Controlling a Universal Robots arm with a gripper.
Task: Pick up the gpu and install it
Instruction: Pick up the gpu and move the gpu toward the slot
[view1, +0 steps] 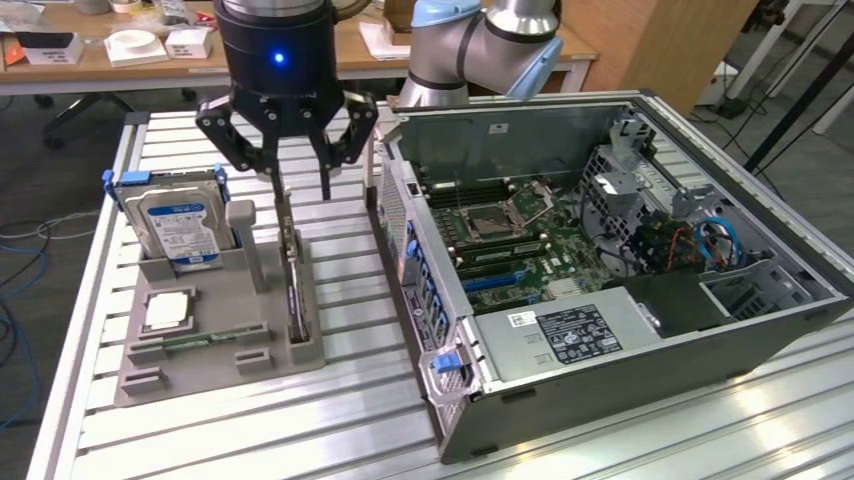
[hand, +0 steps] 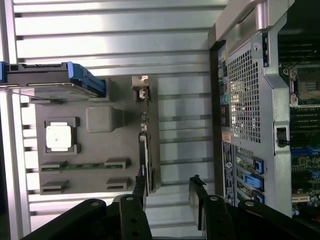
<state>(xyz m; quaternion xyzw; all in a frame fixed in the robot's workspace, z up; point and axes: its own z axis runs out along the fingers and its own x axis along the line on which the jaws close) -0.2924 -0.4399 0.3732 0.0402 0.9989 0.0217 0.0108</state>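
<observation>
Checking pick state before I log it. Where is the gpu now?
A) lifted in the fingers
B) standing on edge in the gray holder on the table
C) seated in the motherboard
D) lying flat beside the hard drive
B: the gpu stands on edge in its slot in the gray holder, and the gripper hangs over it with fingers open, holding nothing.

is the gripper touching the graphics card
Cannot tell: in the wrist view one fingertip of the gripper overlaps the graphics card's end, with neither gap nor contact plain.
</observation>
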